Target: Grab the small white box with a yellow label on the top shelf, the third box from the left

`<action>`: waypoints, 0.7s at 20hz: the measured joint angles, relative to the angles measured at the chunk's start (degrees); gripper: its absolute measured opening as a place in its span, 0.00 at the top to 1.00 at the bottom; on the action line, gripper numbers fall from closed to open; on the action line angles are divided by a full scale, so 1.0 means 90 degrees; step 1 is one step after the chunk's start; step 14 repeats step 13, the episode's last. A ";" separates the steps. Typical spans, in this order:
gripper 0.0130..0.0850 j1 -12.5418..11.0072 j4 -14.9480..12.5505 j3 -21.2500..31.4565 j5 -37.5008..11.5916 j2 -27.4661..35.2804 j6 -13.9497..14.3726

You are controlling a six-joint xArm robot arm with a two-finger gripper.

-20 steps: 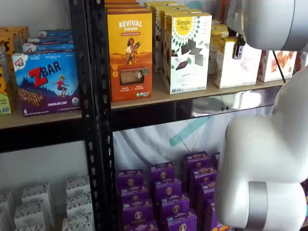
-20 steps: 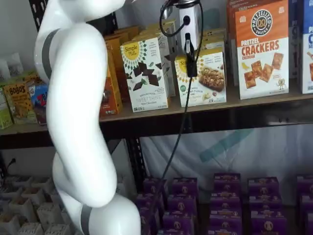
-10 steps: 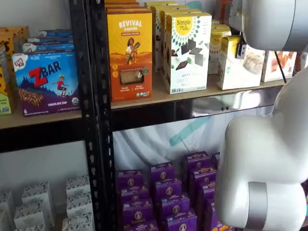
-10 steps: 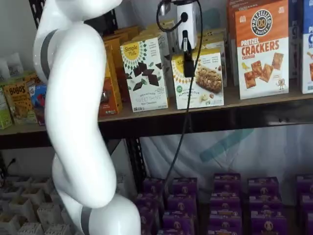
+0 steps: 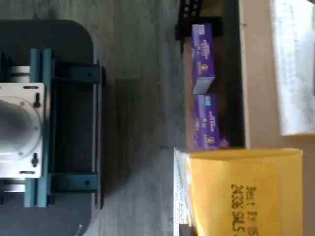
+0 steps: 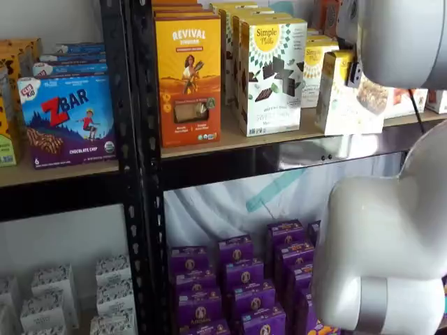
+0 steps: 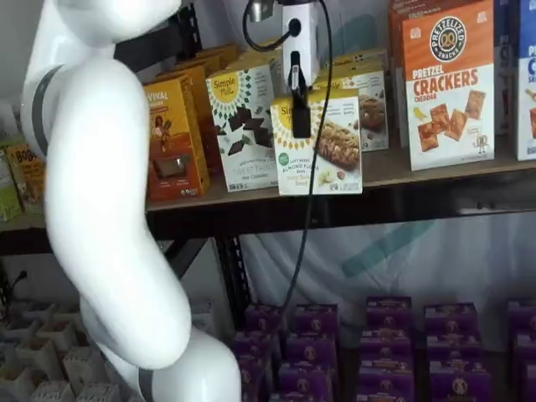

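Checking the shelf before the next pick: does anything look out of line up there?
Yes. The small white box sits forward of its row, overhanging the top shelf front edge, tilted slightly. The gripper is shut on it, so it's being taken, not misplaced.

The small white box (image 7: pixel 317 144) in my claw (image 7: pixel 300 113) looked like matt printed cardboard. The top shelf (image 6: pixel 230 142) was pale wood with a shiny metal front rail. My arm (image 7: pixel 100 209) was smooth glossy white plastic.

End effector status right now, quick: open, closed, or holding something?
End effector: closed on the small white box, holding it at the front edge of the top shelf.
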 joint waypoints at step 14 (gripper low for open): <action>0.78 0.0243 0.0001 0.1083 0.0122 -0.1155 0.0257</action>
